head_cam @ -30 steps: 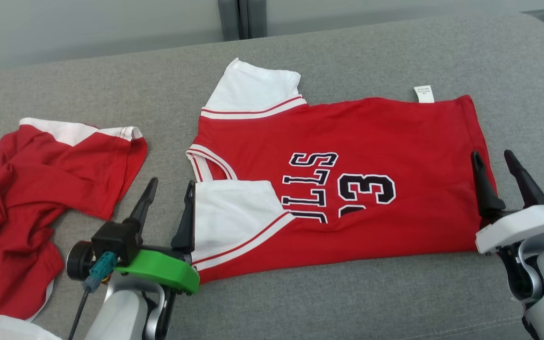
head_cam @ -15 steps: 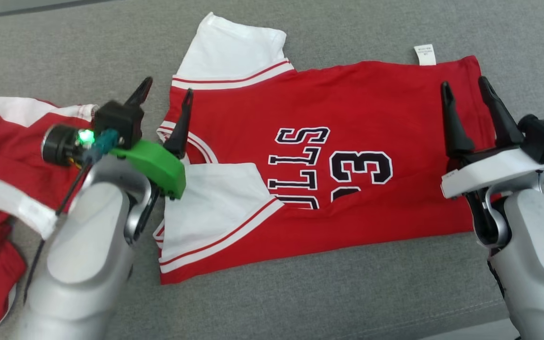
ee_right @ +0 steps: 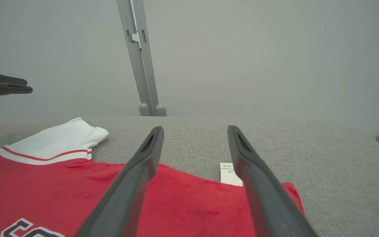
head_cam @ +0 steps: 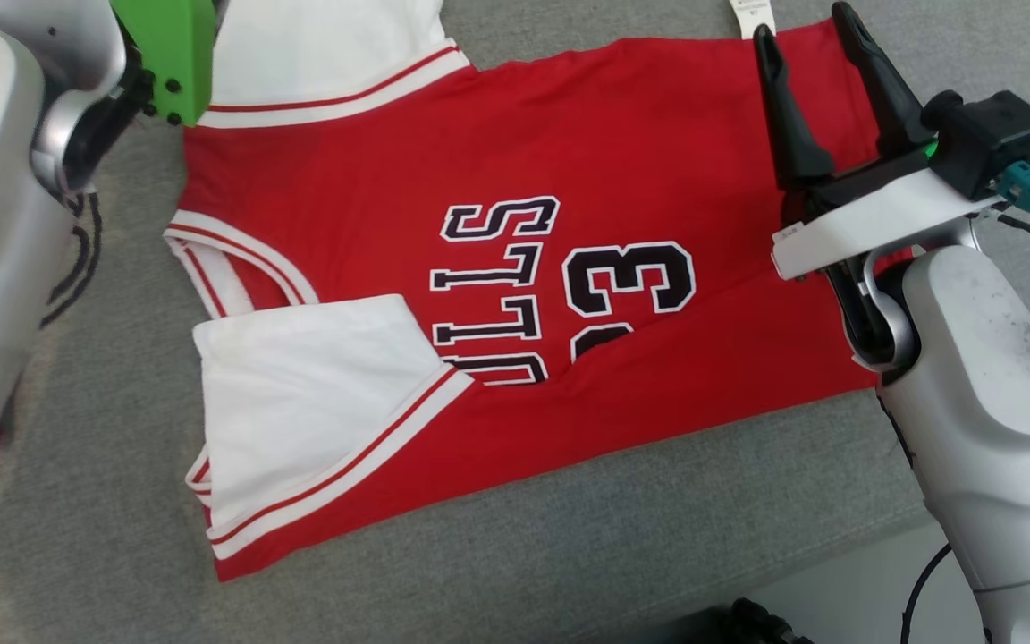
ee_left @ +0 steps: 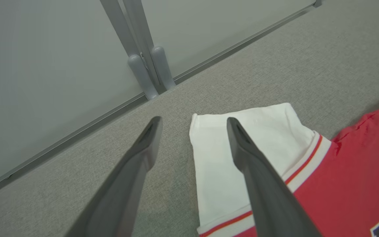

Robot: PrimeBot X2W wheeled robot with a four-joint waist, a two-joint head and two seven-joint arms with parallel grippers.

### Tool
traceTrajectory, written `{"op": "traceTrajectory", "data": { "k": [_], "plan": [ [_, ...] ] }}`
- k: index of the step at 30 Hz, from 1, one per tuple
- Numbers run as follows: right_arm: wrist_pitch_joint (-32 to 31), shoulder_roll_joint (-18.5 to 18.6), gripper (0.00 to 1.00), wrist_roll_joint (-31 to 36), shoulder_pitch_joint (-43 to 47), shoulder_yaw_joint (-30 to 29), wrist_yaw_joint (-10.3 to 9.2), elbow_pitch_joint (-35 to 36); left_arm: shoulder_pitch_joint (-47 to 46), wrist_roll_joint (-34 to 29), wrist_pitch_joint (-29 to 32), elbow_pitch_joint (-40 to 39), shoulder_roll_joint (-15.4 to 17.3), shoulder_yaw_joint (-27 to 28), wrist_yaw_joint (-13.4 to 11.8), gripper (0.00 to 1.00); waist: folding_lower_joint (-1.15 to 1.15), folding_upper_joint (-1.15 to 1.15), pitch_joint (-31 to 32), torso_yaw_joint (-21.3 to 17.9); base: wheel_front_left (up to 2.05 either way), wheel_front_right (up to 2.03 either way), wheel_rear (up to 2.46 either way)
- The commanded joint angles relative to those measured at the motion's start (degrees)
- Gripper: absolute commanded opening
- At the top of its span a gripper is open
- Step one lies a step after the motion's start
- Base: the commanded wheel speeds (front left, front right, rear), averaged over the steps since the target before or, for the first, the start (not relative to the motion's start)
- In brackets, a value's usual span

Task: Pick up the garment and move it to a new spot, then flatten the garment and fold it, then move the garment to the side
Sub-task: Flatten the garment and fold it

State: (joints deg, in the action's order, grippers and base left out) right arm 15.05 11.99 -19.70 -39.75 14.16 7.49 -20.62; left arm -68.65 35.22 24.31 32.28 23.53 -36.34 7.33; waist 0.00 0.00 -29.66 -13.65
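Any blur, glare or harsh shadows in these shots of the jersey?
Head view: soft, even light, no glare, jersey lettering sharp. Left wrist view: left gripper looms oversized near the lens, edges slightly soft; white sleeve crisp. Right wrist view: flat light, no hard shadows, right gripper oversized.

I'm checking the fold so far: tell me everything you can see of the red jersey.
The red jersey lies flat on the grey cushion, soft knit by its look. Its white sleeves carry red stripes; the near sleeve is folded over the dark, white-edged lettering. A white tag juts from its far edge.
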Motion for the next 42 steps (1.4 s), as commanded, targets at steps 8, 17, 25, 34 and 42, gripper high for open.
{"op": "traceTrajectory", "data": {
  "k": [8,17,25,34,42],
  "plan": [
    [0.2,-1.3,1.00,-0.7,-3.1,0.7,0.00,0.1,-7.5,6.2,4.5,3.6,5.1,-8.1,0.2,1.00,0.00,0.00,-6.0,-6.0,0.00,0.00,0.00],
    [0.2,-2.2,1.00,-1.2,-3.0,1.3,0.00,1.1,-12.6,7.1,5.1,9.3,6.8,-13.9,0.2,1.00,0.00,0.00,-8.2,-8.2,0.00,0.00,0.00],
    [0.2,-2.1,1.00,-1.2,-2.4,0.6,0.00,1.4,-13.7,8.9,5.0,12.8,7.2,-18.3,0.2,1.00,0.00,0.00,-8.9,-8.9,0.00,0.00,0.00],
    [0.2,0.8,1.00,-0.5,-3.5,-0.7,0.00,-1.0,-13.5,13.8,0.9,12.7,5.1,-20.9,0.2,0.00,0.00,0.00,-6.4,-5.5,0.00,0.00,0.00],
    [-1.3,6.6,1.00,-4.4,-6.6,0.0,0.00,-10.3,-11.5,16.4,-8.4,10.4,2.2,-22.6,0.2,0.00,0.00,0.00,-1.6,0.9,0.00,0.00,0.00]
  ]
}}
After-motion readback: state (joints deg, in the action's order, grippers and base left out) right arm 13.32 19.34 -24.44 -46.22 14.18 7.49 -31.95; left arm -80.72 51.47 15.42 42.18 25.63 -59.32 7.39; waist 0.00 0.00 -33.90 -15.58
